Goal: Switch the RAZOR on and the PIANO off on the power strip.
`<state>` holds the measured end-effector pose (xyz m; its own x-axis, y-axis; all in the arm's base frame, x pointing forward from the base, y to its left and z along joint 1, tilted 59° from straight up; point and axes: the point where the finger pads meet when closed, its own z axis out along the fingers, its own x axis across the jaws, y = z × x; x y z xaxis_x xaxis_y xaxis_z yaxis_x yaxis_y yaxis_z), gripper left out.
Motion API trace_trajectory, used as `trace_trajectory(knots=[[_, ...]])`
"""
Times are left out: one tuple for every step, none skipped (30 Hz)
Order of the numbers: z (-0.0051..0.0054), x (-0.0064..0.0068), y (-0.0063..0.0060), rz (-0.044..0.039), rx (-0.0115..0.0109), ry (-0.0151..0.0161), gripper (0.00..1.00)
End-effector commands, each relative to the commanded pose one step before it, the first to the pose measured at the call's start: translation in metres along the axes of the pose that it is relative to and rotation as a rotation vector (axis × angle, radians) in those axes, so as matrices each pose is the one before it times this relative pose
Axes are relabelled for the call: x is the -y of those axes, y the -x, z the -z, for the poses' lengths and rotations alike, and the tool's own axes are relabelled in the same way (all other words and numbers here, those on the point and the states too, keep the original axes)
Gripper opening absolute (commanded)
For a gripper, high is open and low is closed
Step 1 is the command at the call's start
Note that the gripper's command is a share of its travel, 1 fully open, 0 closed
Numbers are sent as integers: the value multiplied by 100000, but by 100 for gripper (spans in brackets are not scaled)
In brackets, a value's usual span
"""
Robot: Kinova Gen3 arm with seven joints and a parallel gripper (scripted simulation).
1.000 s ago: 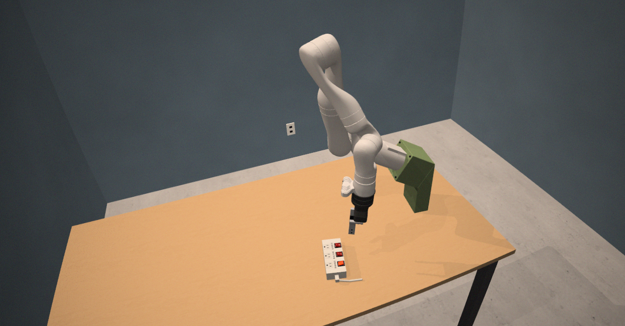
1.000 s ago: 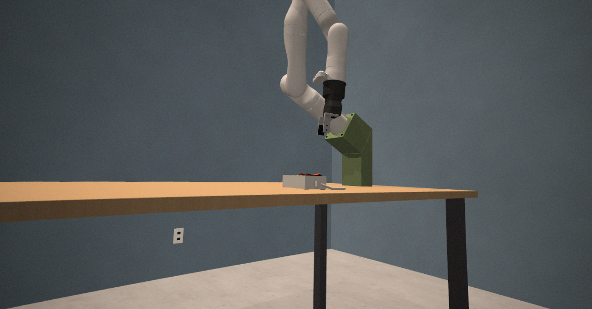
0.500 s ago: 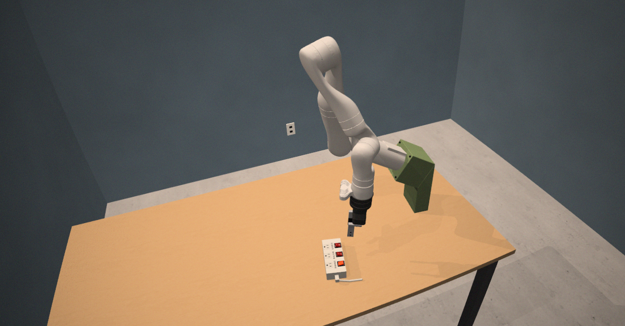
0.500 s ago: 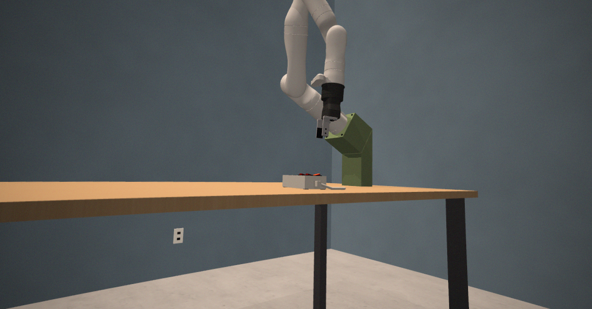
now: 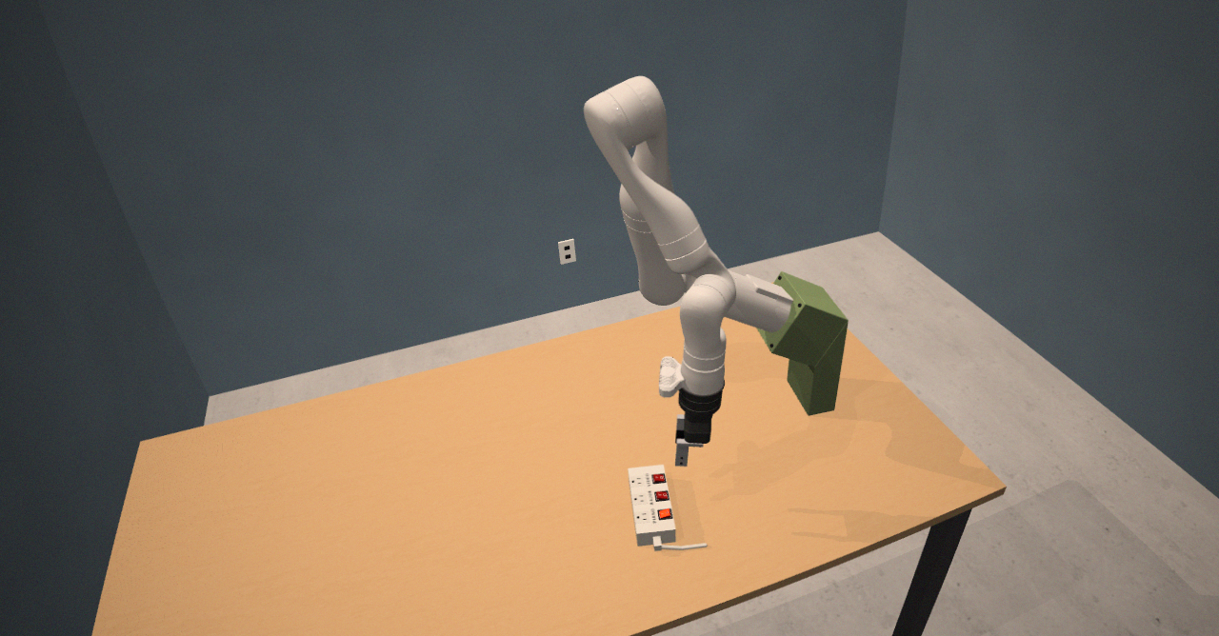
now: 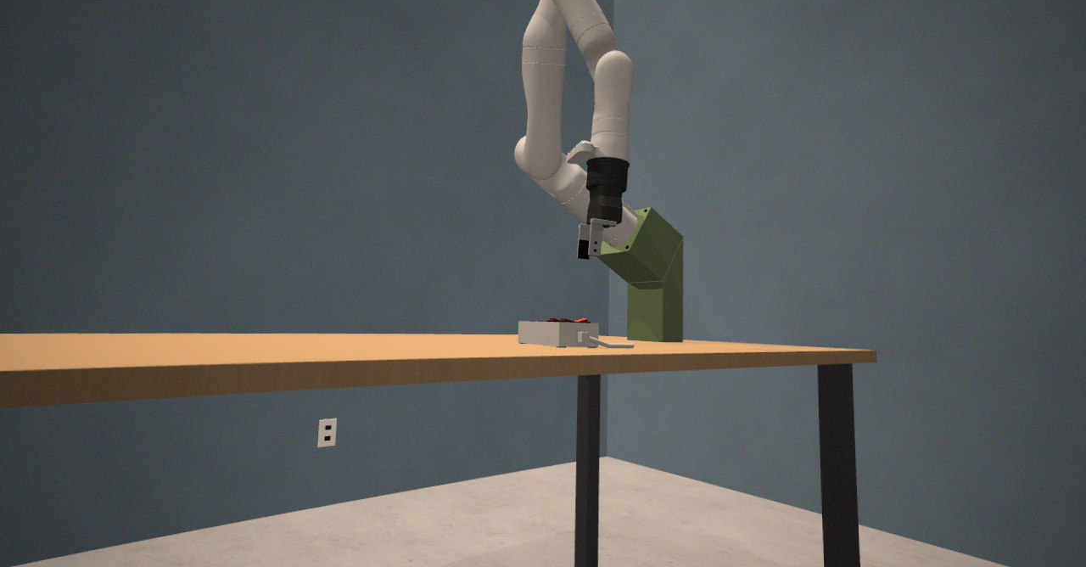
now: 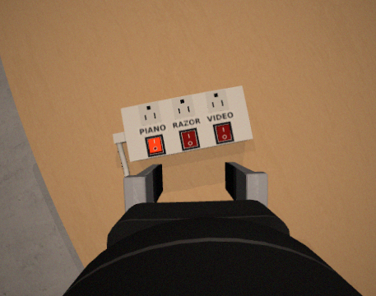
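A white power strip (image 5: pixel 650 526) (image 6: pixel 540 334) (image 7: pixel 127 121) lies flat on the table, switches up. In the wrist view its PIANO switch (image 7: pixel 155 145) (image 5: pixel 665 513) is bright orange, lit. Its RAZOR switch (image 7: pixel 189 139) (image 5: pixel 661 496) and its VIDEO switch (image 7: pixel 224 133) (image 5: pixel 658 479) are dark red, unlit. My gripper (image 7: pixel 193 176) (image 5: pixel 682 462) (image 6: pixel 587 255) is open and empty, pointing down. It hangs well above the table, beyond the switch side of the strip, and touches nothing.
A short white cord (image 5: pixel 686 546) (image 6: pixel 613 345) (image 7: pixel 123 158) leaves the strip's PIANO end. The wooden table (image 5: pixel 383 496) (image 6: pixel 265 350) (image 7: pixel 299 62) has an edge beyond that end. The arm's green base mount (image 5: pixel 813 333) (image 6: pixel 654 290) stands behind the gripper.
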<state>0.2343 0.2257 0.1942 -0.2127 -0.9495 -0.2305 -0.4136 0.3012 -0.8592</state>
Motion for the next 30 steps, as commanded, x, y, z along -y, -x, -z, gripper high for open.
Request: trace_trajectory(knots=[[-604,212,63,1765,-216,474,100],[0,0,0,0,0,0,100],[0,0,0,0,0,0,100],[0,0,0,0,0,0,100],[0,0,0,0,0,0,100],[0,0,0,0,0,0,100],[0,0,0,0,0,0,100],[0,0,0,0,0,0,100],[-546,184,59,1751,-94,530,100],[0,0,0,0,0,0,100],[0,0,0,0,0,0,100],[0,0,0,0,0,0,100],[0,0,0,0,0,0,100],[0,0,0,0,0,0,100],[0,0,0,0,0,0,100],[-520,178,40,1683,-78,523,100],[0,0,0,0,0,0,100],[0,0,0,0,0,0,100],[0,0,0,0,0,0,100],[0,0,0,0,0,0,100],[0,0,0,0,0,0,100],[0,0,0,0,0,0,100],[0,0,0,0,0,0,100],[0,0,0,0,0,0,100],[0,0,0,0,0,0,100],[-494,171,23,1614,-63,513,100],[0,0,0,0,0,0,100],[0,0,0,0,0,0,100],[0,0,0,0,0,0,100],[0,0,0,0,0,0,100]])
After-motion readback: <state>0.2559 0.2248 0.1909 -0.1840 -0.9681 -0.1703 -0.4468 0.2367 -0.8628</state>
